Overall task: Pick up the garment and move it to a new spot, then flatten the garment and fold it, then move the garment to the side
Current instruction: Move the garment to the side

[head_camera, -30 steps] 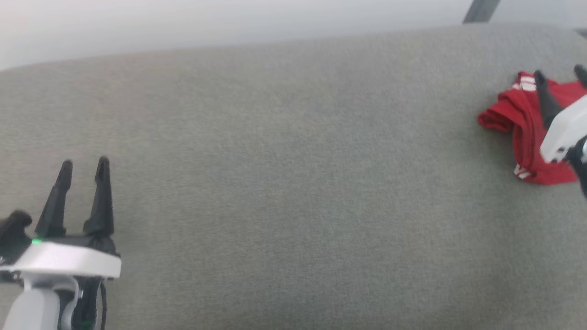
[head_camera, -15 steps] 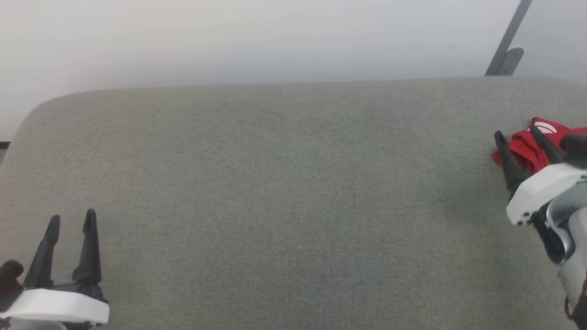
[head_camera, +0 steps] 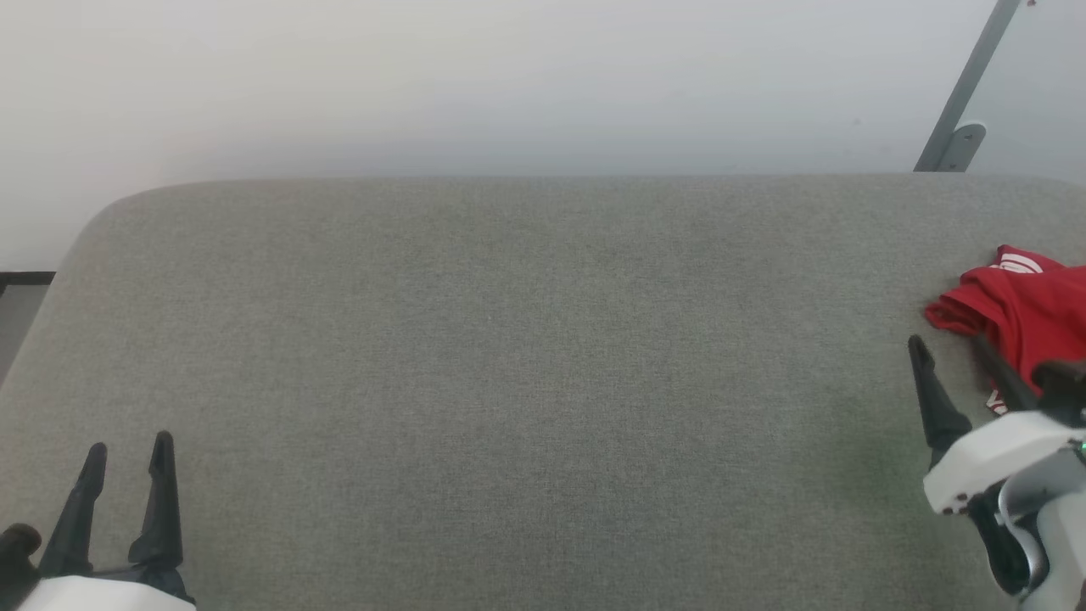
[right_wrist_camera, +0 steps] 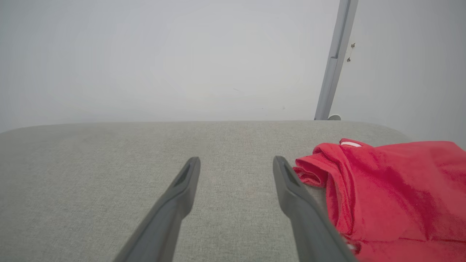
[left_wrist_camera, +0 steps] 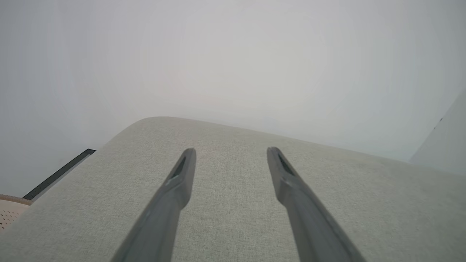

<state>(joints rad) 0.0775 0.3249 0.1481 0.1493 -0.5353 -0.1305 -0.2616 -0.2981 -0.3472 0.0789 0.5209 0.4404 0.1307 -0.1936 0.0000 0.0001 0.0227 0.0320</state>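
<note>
1. A padded grey fabric surface (head_camera: 509,382) with rounded far corners carries everything. Most of it is bare.
2. A pale, plain wall (head_camera: 509,85) stands behind the surface's far edge.
3. The garment (head_camera: 1031,310), a red jersey-style shirt, lies in a crumpled heap at the surface's right edge, nearer the far right corner than the near one. A bit of white striped trim shows at the top of the heap, and its left side is bunched into thick folds. In the right wrist view the garment (right_wrist_camera: 393,189) lies on the surface to the right of the fingers.
4. The right gripper (head_camera: 946,344), two long dark fingers on a white wrist, is at the surface's right edge, just on the near side of the garment. Its fingers are spread apart with only bare grey fabric between them. In its own wrist view the right gripper (right_wrist_camera: 236,160) has one finger just beside the bunched folds. Whether that finger touches the cloth cannot be told.
5. The left gripper (head_camera: 130,443) is over the near left corner, well apart from the garment. In its own wrist view the left gripper (left_wrist_camera: 231,150) has its fingers spread and nothing between them.
6. A slim grey metal post (head_camera: 967,93) leans against the wall beyond the far right corner.
7. A narrow dark strip (head_camera: 25,277) runs along the foot of the wall past the far left corner.
</note>
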